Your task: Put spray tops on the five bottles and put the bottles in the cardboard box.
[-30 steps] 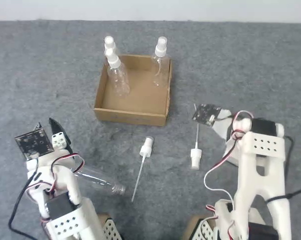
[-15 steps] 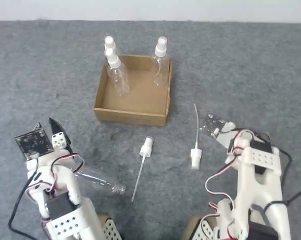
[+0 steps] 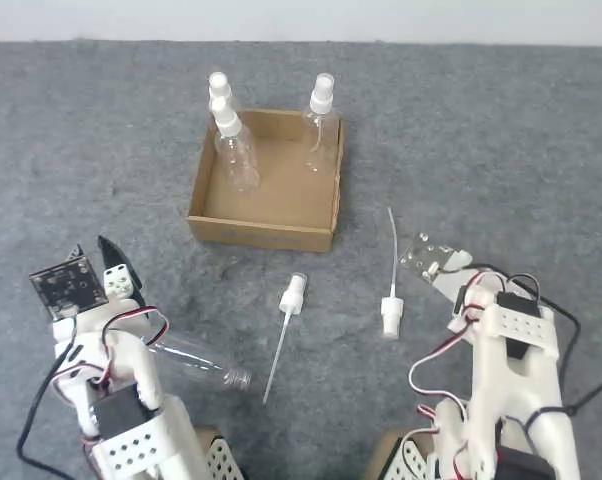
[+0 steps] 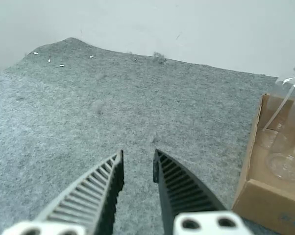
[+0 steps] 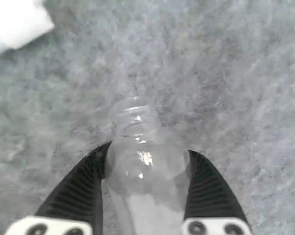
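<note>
The cardboard box [image 3: 261, 232] holds clear bottles with white spray tops: two at its back left [image 3: 234, 150] and one at the back right [image 3: 321, 125]. A topless bottle [image 3: 196, 362] lies beside the left arm. Two spray tops lie in front of the box, one [image 3: 291, 296] in the middle and one [image 3: 389, 312] nearer the right arm [image 3: 511, 335]. My right gripper [image 5: 146, 147] is shut on another topless bottle [image 5: 137, 122], neck pointing away, low over the mat. My left gripper [image 4: 137, 154] is slightly open, holds nothing, and points over the open mat left of the box [image 4: 255, 196].
Grey felt mat [image 3: 501, 130] covers the table, with free room on both sides of the box. A spray top's white head [image 5: 15, 24] lies just past the held bottle's neck. The arm bases stand at the near edge.
The right arm has dropped lower. The left arm, the loose spray tops and the box have not moved.
</note>
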Available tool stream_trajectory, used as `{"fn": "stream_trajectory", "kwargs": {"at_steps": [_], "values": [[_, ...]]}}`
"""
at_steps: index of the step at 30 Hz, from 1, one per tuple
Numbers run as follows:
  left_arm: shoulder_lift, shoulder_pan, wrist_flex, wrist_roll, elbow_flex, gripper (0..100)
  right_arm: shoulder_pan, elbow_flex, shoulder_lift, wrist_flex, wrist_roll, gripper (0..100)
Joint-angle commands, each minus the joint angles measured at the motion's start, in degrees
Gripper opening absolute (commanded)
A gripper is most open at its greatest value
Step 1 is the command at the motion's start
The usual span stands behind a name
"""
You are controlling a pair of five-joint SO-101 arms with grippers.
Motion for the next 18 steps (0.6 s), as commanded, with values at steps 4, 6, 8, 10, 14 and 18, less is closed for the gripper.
{"fn": "stream_trajectory", "kwargs": {"at_steps": [4, 6, 8, 10, 14, 18], "values": [[-1.1, 0.3, -2.0, 0.0, 0.0, 9, -6.4, -10.8, -1.3, 6.6, -14.2, 5.2], [-1.1, 0.3, -2.0, 0.0, 0.0, 9, -8.5, -13.9, -1.3, 10.8, -20.0, 5.2], [-1.1, 0.3, -2.0, 0.0, 0.0, 9, -10.9, -16.5, -1.2, 15.1, -24.5, 5.2], [-1.1, 0.3, -2.0, 0.0, 0.0, 9, -13.9, -17.9, -1.2, 18.8, -26.8, 5.2], [-1.1, 0.3, -2.0, 0.0, 0.0, 9, -18.9, -18.5, -1.1, 22.5, -30.2, 5.2], [-1.1, 0.3, -2.0, 0.0, 0.0, 9, -21.0, -18.5, -1.1, 22.8, -33.1, 5.3]]}}
